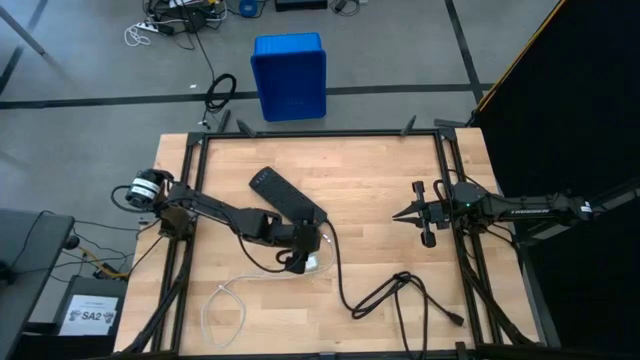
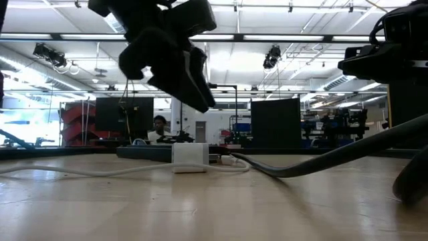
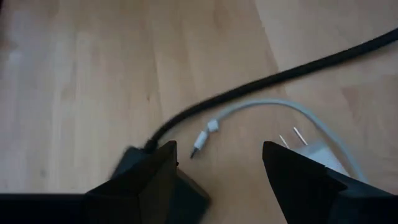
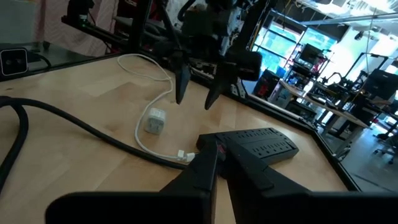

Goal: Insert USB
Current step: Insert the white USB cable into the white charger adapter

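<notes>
The charger block (image 2: 190, 156) serves as the anchor: a small white cube lying on the wooden surface (image 1: 380, 180), its two metal prongs exposed in the left wrist view. The left gripper (image 1: 300, 262) hangs just above it with its fingers (image 3: 149, 180) partly open and nothing between them, clear of the block. The thin white USB cable (image 1: 222, 300) runs from the block toward the near edge of the surface, curling into a loop there. Its small plug end (image 3: 199, 144) lies loose on the wood just beside the block, not inserted in anything. A thick black cord (image 1: 385, 292) passes close by the block, on the plug's far side, then snakes off across the surface. Just beyond the block lies the long black power strip (image 4: 261, 142), one end near the block, the rest angled away from it. Well apart from the block, over the opposite side of the surface, the right gripper (image 1: 397, 215) waits in the air with its fingers pressed together, holding nothing. Farther still from the block, past the surface on the floor, stands a blue bin (image 1: 289, 74).
</notes>
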Robot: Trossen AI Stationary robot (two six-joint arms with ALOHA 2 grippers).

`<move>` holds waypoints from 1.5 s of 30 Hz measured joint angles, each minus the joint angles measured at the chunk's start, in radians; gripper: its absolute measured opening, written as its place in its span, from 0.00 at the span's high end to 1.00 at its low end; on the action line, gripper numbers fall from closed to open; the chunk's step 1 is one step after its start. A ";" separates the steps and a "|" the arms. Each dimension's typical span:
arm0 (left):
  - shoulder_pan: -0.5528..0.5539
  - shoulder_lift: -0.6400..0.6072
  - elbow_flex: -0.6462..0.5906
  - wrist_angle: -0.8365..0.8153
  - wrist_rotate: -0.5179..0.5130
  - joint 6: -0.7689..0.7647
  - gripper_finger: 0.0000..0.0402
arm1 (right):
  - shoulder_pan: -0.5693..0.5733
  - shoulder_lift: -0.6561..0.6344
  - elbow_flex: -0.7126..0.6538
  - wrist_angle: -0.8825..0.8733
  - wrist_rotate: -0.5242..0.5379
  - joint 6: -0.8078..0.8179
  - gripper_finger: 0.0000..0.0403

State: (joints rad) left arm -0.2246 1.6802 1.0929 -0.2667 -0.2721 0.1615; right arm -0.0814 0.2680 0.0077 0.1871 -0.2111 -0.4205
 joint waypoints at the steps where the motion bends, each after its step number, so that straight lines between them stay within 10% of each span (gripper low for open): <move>1: 0.006 0.000 0.009 0.000 0.018 0.018 0.44 | 0.000 0.000 0.000 0.000 0.000 0.000 0.98; 45: 0.156 0.199 0.044 0.075 0.268 0.040 0.47 | 0.000 0.000 0.000 0.001 0.000 0.000 0.99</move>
State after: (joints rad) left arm -0.0689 1.8796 1.1366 -0.1916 -0.0044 0.2012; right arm -0.0814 0.2680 0.0074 0.1883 -0.2111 -0.4206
